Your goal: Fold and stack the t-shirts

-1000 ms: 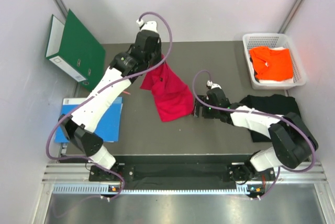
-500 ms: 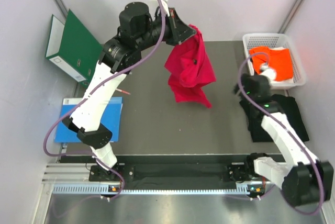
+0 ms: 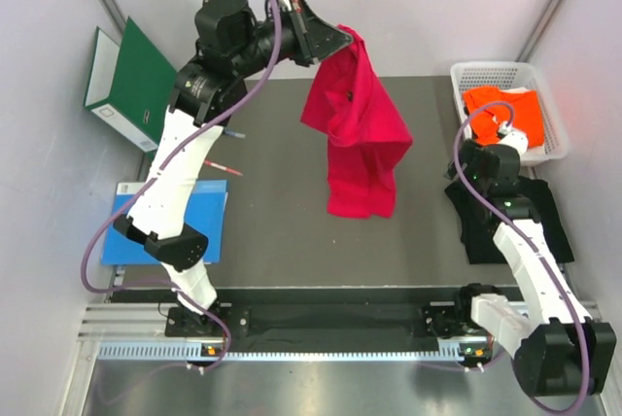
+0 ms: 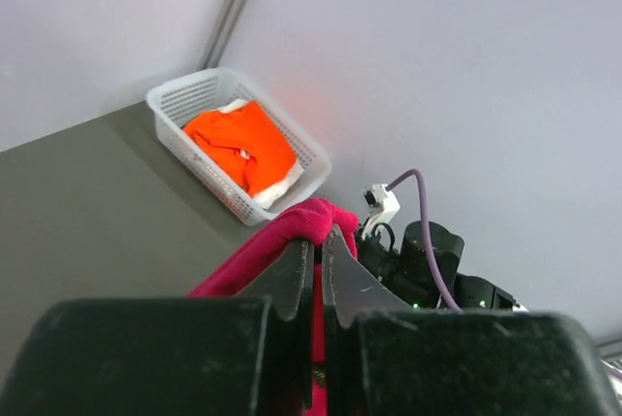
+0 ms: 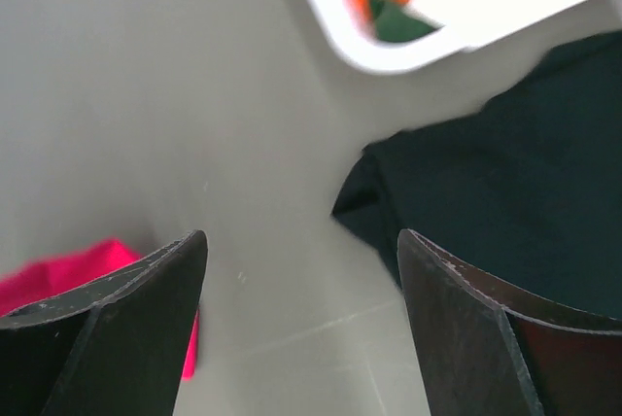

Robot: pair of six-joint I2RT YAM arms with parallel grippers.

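Note:
My left gripper point(image 3: 335, 39) is raised high over the table's back and shut on a fold of the crimson red t-shirt point(image 3: 360, 134), which hangs down freely with its hem near the table. The left wrist view shows the jaws point(image 4: 318, 251) pinching the red cloth point(image 4: 262, 251). My right gripper point(image 3: 465, 175) is open and empty above the left edge of the black t-shirt point(image 3: 525, 217), which lies flat at the right. The right wrist view shows bare table between the fingers point(image 5: 301, 236), the black shirt point(image 5: 505, 202) to the right and the red shirt point(image 5: 58, 275) at the left. The orange t-shirt point(image 3: 505, 115) lies in the basket.
A white basket point(image 3: 486, 71) stands at the back right, and also shows in the left wrist view point(image 4: 185, 95). A green binder point(image 3: 141, 86) leans at the back left. A flat blue sheet point(image 3: 209, 222) lies at the left, with a red pen point(image 3: 222, 168) beside it.
My left arm has lifted the red shirt off the table and swung it up and to the right. My right arm has drawn back right to the black shirt.

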